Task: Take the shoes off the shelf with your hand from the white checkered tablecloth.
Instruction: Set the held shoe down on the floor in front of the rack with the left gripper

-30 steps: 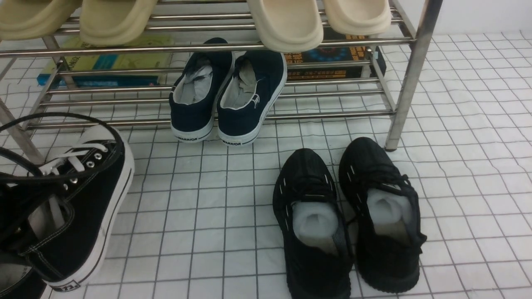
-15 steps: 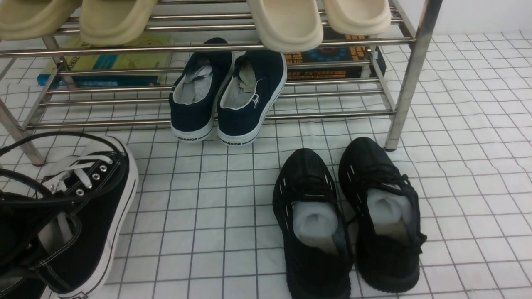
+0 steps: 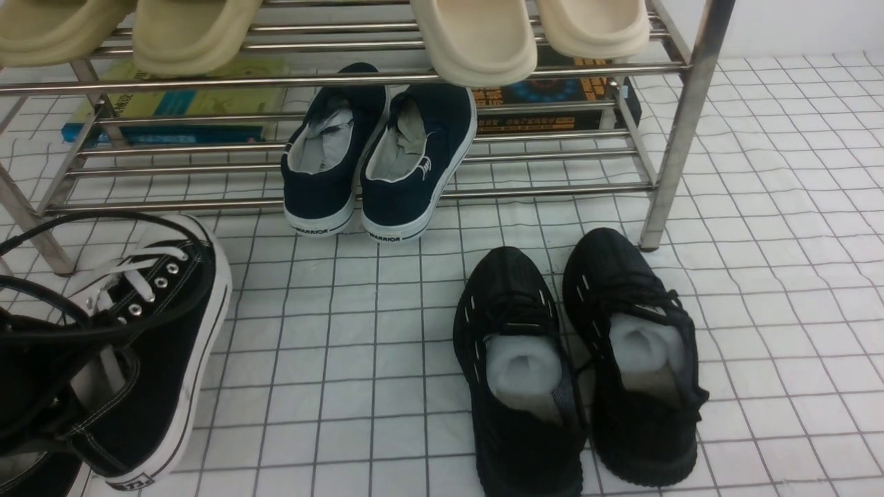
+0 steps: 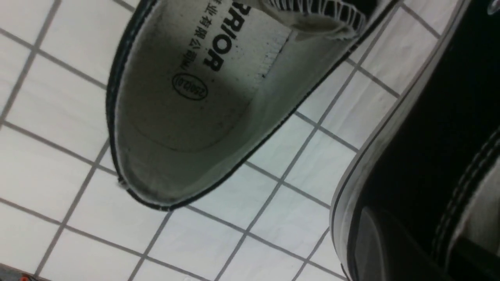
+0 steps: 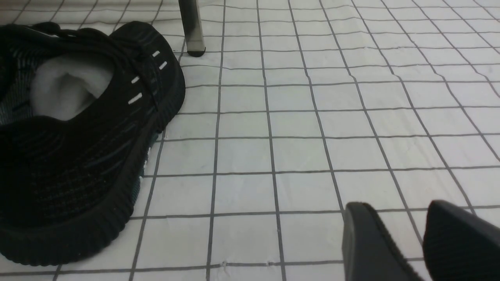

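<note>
One black canvas sneaker [image 3: 159,345] with white laces and a white sole hangs tilted at the far left, in front of the chrome shelf [image 3: 680,124]. My left gripper [image 4: 418,249] is shut on its side wall [image 4: 422,136], with one dark finger [image 4: 371,242] pressed against the outside; black cables loop over the shoe. The second sneaker [image 4: 187,101] lies on the white checkered tablecloth [image 3: 760,241] beside it, insole showing, and shows only at the corner of the front view [image 3: 27,476]. My right gripper [image 5: 394,222] is open and empty, low over bare cloth.
Navy WARRIOR slip-ons [image 3: 376,159] lean on the shelf's lower tier. All-black knit sneakers [image 3: 573,359] stand on the cloth, close to my right gripper [image 5: 78,136]. Beige slippers [image 3: 476,41] sit on the upper tier. Boxes [image 3: 552,96] lie behind. A shelf leg [image 5: 191,27] stands near.
The held sneaker moved slightly down and right, then shifted slightly up and right with the cables. Everything else stayed still.
</note>
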`<act>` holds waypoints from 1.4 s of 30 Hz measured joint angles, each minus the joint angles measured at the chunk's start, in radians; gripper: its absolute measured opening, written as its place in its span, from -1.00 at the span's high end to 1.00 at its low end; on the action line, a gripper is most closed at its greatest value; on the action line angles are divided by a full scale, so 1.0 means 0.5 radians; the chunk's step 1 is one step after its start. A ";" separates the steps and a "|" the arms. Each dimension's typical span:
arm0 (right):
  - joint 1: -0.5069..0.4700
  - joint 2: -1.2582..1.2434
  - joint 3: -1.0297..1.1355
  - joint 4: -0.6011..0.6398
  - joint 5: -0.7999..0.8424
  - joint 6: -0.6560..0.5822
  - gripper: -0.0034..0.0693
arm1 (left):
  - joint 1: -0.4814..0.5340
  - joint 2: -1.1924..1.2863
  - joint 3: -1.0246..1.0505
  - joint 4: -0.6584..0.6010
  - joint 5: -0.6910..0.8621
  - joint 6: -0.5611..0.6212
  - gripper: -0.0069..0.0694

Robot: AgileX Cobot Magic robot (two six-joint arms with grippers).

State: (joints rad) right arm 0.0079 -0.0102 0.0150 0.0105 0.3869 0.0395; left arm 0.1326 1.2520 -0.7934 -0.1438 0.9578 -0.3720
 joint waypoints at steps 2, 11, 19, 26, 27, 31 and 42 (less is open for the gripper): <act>0.000 0.000 0.000 0.000 0.000 0.000 0.25 | 0.000 0.000 0.000 0.009 0.002 0.023 0.76; 0.000 0.000 0.000 0.000 0.000 0.000 0.25 | 0.000 0.000 0.000 0.017 0.004 0.086 0.76; 0.000 0.000 0.000 0.000 0.000 0.000 0.25 | 0.000 0.000 0.000 0.043 0.000 0.137 0.76; 0.000 0.000 0.000 0.000 0.000 0.000 0.25 | 0.000 0.000 0.000 0.038 0.000 0.156 0.76; 0.000 0.000 0.000 0.000 0.000 0.000 0.25 | 0.000 0.000 0.000 0.028 0.000 0.156 0.76; 0.000 0.000 0.000 0.000 0.000 0.000 0.25 | -0.007 0.000 0.005 -0.008 0.000 0.169 0.76; 0.000 0.000 0.000 0.000 0.000 0.000 0.25 | -0.340 0.000 0.007 0.303 -0.107 -0.259 0.76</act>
State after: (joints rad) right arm 0.0079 -0.0102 0.0150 0.0105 0.3869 0.0395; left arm -0.0373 1.2520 -0.7901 0.0079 0.9041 -0.5015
